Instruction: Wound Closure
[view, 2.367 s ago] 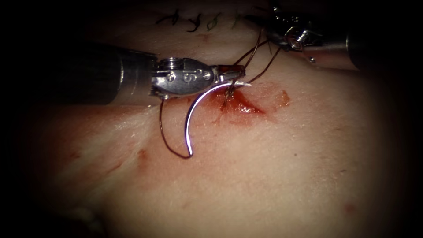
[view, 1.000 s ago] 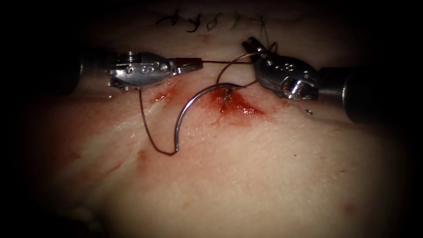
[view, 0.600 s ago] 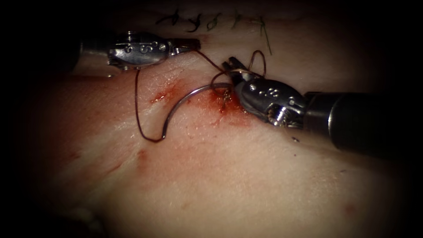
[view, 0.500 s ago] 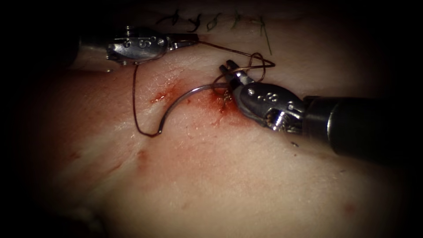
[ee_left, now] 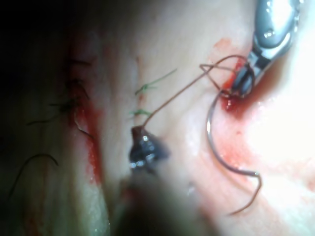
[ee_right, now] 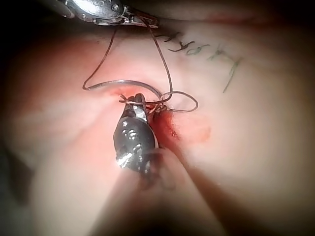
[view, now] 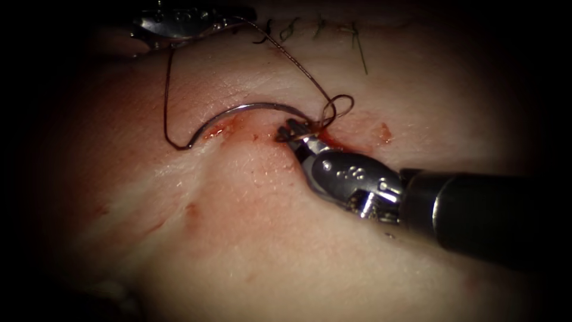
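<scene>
1. The tissue (view: 286, 238) — pale pork belly — takes up most of the endoscope view, with the cut (view: 333, 143) and red fluid (view: 223, 126) at centre and dark cut ends of thread (view: 280, 30) along the upper edge.
2. The right tool (view: 293, 132) enters from the lower right; its jaws appear clamped on a short end of thread at the cut.
3. The left tool (view: 241, 13) is seen at the upper left, jaws closed on the thread (view: 292, 59), which is stretched taut down to a small loop (view: 336, 110) at the cut.
4. The needle (view: 250, 110) lies free on the surface, left of the cut, held by neither tool and not in the tissue.
5. Judged risks — the loop could catch the loose needle's point and drag it, or the taut thread could tear through the cut's edge.
</scene>
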Available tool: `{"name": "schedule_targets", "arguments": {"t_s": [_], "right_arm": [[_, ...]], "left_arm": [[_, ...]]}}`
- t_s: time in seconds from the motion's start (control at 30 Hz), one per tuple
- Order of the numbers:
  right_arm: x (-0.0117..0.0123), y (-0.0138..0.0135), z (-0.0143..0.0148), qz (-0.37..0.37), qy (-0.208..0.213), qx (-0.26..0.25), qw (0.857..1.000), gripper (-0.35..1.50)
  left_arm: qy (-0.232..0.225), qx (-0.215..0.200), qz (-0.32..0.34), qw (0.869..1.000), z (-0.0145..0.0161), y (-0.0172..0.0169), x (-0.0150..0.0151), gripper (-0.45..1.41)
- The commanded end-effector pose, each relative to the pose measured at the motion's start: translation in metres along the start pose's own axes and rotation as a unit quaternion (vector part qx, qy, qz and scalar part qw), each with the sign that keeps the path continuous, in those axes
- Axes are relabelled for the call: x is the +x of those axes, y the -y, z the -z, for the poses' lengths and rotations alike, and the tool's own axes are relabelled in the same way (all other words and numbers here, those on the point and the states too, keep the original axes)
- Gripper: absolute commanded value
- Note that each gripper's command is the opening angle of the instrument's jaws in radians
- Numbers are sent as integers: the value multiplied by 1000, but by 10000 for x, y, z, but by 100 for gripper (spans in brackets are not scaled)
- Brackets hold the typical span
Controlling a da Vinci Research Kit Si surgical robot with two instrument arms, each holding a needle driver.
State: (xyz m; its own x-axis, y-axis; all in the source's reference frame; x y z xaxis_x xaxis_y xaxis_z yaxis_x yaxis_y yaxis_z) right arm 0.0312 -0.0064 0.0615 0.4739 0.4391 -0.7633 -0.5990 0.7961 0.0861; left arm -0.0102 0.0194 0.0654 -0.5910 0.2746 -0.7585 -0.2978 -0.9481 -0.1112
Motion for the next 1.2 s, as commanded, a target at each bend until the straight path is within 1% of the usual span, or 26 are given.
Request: {"name": "schedule_targets", "arguments": {"t_s": [0.03,0.23,0.4,0.5,0.63,0.77,0.9,1.07,1.2], "right_arm": [[-1,23,3,1,1,15,1000,-35],[4,51,14,10,-1,41,999,-35],[-1,74,16,22,5,63,998,-35],[-7,91,18,30,9,76,997,-35],[-11,107,25,37,15,87,995,-35],[-12,133,42,47,21,105,993,-35],[-22,154,54,50,29,118,991,-35],[-34,168,70,50,38,127,990,-35],[-42,164,83,45,41,125,990,-35]], "left_arm": [[-1,3,-1,1000,-3,10,1,-45],[0,11,-3,1000,6,33,9,-45],[1,14,-4,1000,10,51,16,-45],[-1,21,0,1000,11,69,26,-45],[1,22,-1,1000,8,83,35,-45],[4,29,2,1000,1,98,44,-45],[4,31,2,1000,-7,107,48,-45],[4,34,6,999,-16,126,54,-45],[6,38,7,999,-24,142,60,-45]]}}
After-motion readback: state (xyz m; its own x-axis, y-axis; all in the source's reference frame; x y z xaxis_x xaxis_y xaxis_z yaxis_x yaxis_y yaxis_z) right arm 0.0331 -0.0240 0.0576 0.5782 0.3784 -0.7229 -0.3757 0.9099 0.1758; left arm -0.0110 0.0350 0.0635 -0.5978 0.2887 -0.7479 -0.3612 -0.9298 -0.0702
